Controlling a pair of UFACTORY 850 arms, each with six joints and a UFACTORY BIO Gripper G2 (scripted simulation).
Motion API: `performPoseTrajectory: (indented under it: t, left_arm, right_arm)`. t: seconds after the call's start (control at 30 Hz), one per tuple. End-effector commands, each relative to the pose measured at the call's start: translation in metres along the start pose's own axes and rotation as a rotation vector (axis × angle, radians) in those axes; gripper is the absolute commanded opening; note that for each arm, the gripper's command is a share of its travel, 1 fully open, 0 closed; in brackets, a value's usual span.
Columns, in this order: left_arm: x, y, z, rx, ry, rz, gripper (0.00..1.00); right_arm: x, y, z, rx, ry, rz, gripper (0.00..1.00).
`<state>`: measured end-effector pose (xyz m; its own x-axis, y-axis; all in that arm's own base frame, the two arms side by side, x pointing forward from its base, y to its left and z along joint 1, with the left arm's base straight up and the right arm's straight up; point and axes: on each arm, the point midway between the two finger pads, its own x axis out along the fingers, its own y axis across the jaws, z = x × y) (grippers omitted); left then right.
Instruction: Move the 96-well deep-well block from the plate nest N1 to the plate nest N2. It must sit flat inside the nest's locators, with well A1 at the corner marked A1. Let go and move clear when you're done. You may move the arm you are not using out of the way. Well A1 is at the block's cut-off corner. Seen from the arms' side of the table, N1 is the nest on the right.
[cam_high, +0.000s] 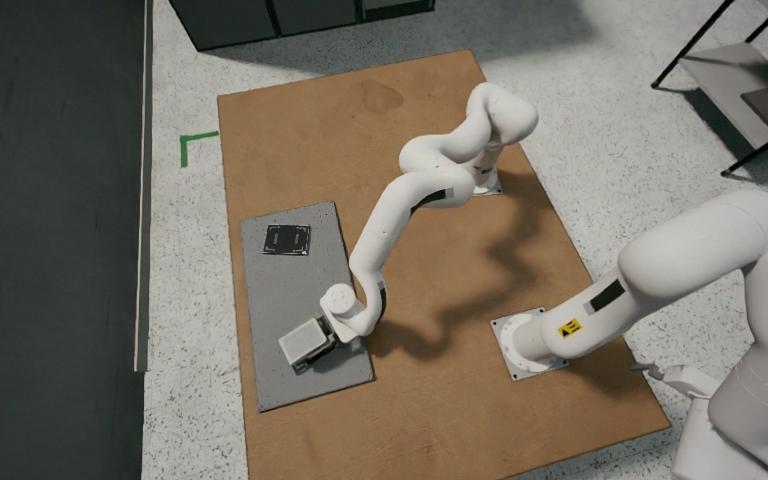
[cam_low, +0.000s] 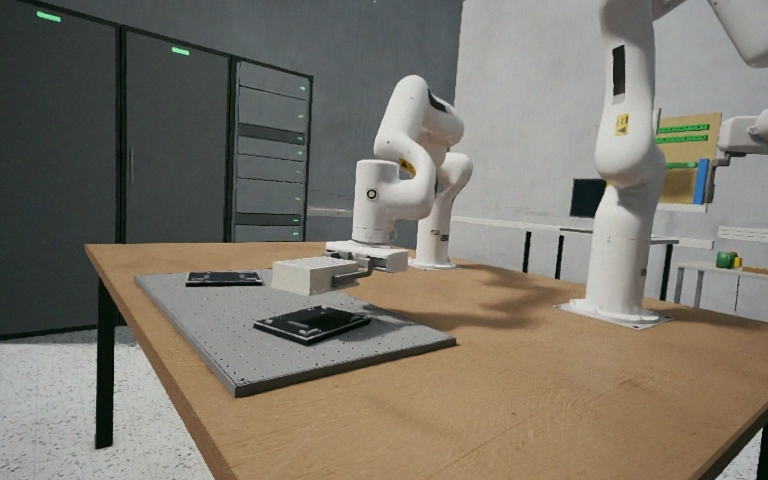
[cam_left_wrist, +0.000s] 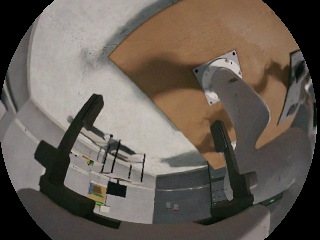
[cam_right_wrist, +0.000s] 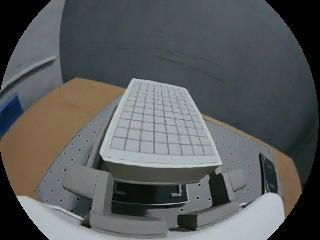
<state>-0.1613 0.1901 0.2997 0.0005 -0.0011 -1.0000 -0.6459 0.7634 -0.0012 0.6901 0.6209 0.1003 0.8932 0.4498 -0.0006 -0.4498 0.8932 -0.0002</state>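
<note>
The right gripper (cam_high: 308, 342) (cam_low: 325, 268) (cam_right_wrist: 162, 175) is holding the white deep-well block (cam_high: 304, 341) (cam_low: 311, 272) (cam_right_wrist: 160, 122), its fingers closing on two opposite sides near one end, while the rest of the block is reaching out beyond them. In the exterior view the block is hovering above the grey perforated board (cam_high: 294, 300) (cam_low: 243, 339) (cam_right_wrist: 240, 145), at 12 o'clock from nest N2 (cam_low: 311, 323) (cam_right_wrist: 150, 194), with open space showing between the two. From the right wrist, N2 is showing at 6 o'clock beneath the block's near end; from the top, the block and gripper are largely hiding it. Nest N1 (cam_high: 287, 239) (cam_low: 223, 278) (cam_right_wrist: 268, 172) is standing bare at 12 o'clock from the block in the top view, and is lying toward 10 o'clock from N2 in the exterior one. The block's broad top, with its grid of wells, is facing upward and looking roughly level; which corner is the cut-off one cannot be told. In the top view, the right gripper's body is sitting at about 2 o'clock from the block. The left gripper (cam_high: 635, 367) (cam_low: 702, 199) (cam_left_wrist: 157, 117) is holding nothing, its fingers standing wide apart, and is hanging well away from the nests, toward 3 o'clock from the block in the top view, near the edge of the brown table (cam_high: 441, 413) (cam_low: 453, 424) (cam_left_wrist: 160, 60) (cam_right_wrist: 55, 110).
</note>
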Motion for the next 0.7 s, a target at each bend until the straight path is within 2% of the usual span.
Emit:
performPoseTrajectory:
  t: [0.0, 0.67]
  left_arm:
    - [0.0, 0.0, 0.0, 0.0, 0.0, 0.001, 1.0]
    - [0.0, 0.0, 0.0, 0.0, 0.0, 0.001, 1.0]
  right_arm:
    - [0.001, 0.0, -0.005, 0.001, -0.003, 0.0, 0.0]
    - [0.001, 0.0, -0.035, 0.001, -0.003, 0.0, 0.0]
